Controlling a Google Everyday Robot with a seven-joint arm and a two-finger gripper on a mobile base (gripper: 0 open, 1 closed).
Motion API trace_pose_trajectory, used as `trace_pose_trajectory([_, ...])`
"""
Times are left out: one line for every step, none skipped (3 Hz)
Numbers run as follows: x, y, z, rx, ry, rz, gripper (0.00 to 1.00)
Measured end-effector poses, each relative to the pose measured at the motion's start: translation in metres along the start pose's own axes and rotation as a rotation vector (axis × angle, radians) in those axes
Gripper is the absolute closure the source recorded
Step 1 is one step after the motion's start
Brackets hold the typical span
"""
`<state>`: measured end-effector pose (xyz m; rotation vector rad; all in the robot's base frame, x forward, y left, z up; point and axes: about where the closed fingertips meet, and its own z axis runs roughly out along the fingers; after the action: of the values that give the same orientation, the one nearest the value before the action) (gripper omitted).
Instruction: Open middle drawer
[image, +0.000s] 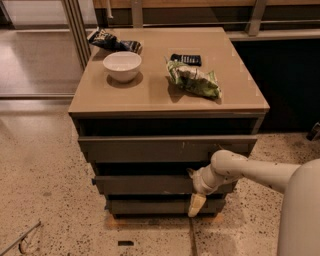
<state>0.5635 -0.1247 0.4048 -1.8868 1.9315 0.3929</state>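
Note:
The middle drawer (145, 184) is a plain dark grey-brown front, second of three stacked under the tan cabinet top (150, 95). My gripper (194, 189) is at the right part of this front, touching or very close to it, with my pale arm (250, 172) reaching in from the right. The wider top drawer (165, 148) lies above it. The shorter bottom drawer (150, 205) lies below it. Dark gaps show above each front.
On the cabinet top are a white bowl (122, 65), a green snack bag (194, 80), a dark packet (186, 59) and a dark chip bag (112, 41). The speckled floor (45, 200) lies around the cabinet. A dark counter wall (290, 80) stands at the right.

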Motion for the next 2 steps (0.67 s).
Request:
trace_pose_trajectory([-0.003,0.013,-0.003,-0.035,0.000,0.011,0.00])
trace_pose_trajectory([-0.006,0.033,-0.008,-0.059,-0.016,0.027,0.00])
